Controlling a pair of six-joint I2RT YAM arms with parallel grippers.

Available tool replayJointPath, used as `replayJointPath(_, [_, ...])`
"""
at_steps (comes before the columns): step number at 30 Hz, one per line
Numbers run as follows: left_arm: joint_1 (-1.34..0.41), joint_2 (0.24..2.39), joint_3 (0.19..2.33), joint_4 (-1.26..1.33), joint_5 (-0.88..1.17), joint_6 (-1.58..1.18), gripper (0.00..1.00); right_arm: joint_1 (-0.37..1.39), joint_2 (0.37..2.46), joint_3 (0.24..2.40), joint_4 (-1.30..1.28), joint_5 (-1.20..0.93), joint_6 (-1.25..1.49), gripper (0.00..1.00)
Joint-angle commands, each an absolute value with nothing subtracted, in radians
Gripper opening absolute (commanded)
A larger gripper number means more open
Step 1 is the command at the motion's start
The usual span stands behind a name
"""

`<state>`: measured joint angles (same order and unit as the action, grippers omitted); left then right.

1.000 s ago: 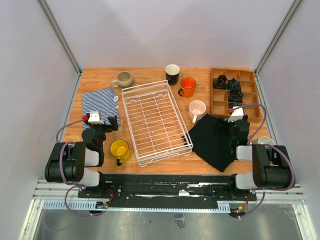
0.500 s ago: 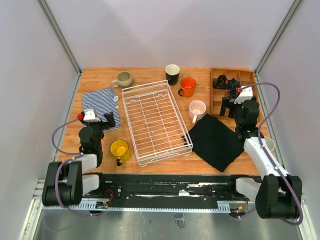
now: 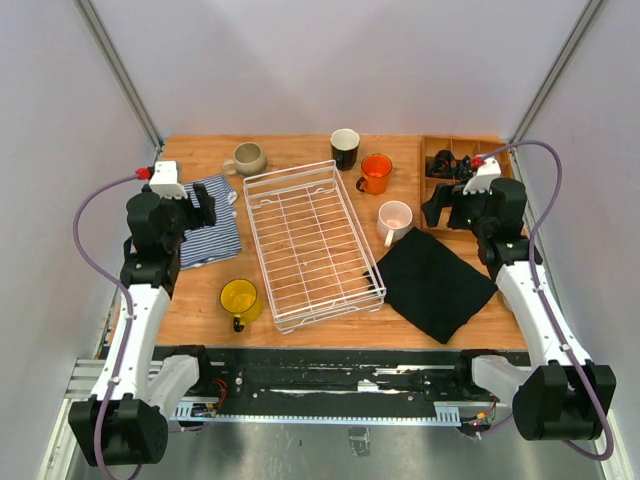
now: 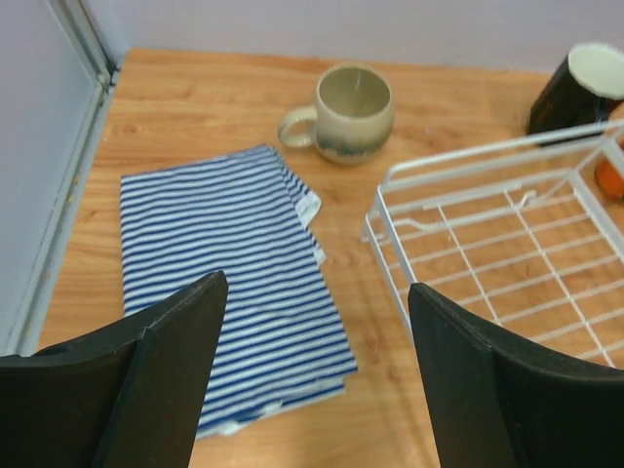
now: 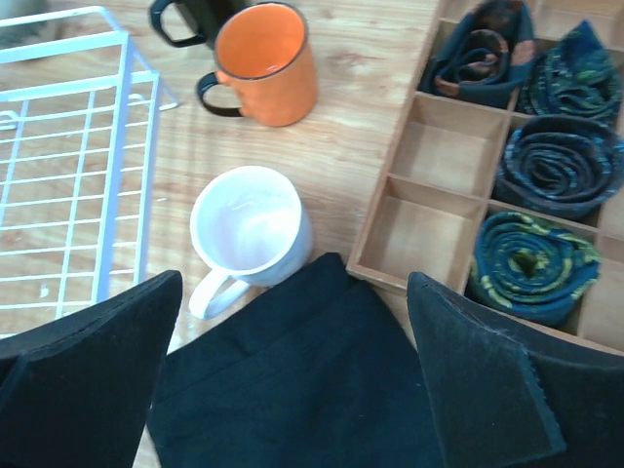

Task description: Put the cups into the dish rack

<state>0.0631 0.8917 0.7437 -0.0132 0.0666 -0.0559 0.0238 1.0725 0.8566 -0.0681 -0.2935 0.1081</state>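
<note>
Dish rack [image 3: 288,171] unloaded; beige mug [image 4: 353,110] past its far-left corner, pink mug [image 5: 249,229] right of it; left gripper [image 4: 314,292] and right gripper [image 5: 292,283] spread, empty; hazard: off-centre pinch tipping a mug

Five cups [image 3: 239,299] upright around white dish rack [image 3: 313,243] — all outside.

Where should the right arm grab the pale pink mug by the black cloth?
Pinch the far rim wall of the pale pink mug from straight above, one finger inside and one outside. It stands upright with an open, empty mouth. Its handle sticks out on the near side next to the black cloth, so that side is crowded.
</note>
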Motion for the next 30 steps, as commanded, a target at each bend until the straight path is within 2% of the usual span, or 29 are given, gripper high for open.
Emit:
replayJointPath(1, [0.066, 0.918, 0.861, -0.403, 0.181, 0.104, 0.79, 0.055, 1.037, 0.895, -0.133, -0.37, 0.171, 0.98])
replayJointPath(7, [0.037, 1.025, 0.95, -0.653, 0.287, 0.14, 0.73, 0.092, 1.019, 0.897, -0.147, -0.392, 0.197, 0.98])
replayJointPath(12, [-0.008, 0.985, 0.98, -0.69, 0.223, -0.098, 0.69, 0.154, 1.014, 0.927, -0.189, -0.364, 0.192, 0.99])
replayJointPath(17, [-0.043, 0.986, 1.03, -0.81, 0.155, -0.364, 0.6, 0.193, 1.003, 0.953, -0.227, -0.332, 0.183, 0.99])
replayJointPath(20, [-0.112, 0.973, 1.011, -0.889, 0.103, -0.423, 0.63, 0.201, 0.99, 0.95, -0.235, -0.335, 0.194, 0.99])
replayJointPath(22, [-0.158, 0.945, 0.991, -0.923, 0.088, -0.442, 0.6, 0.206, 0.977, 0.939, -0.236, -0.342, 0.203, 0.98])
replayJointPath(30, [-0.288, 0.869, 0.899, -0.967, 0.07, -0.574, 0.6, 0.221, 0.927, 0.901, -0.261, -0.351, 0.212, 0.99])
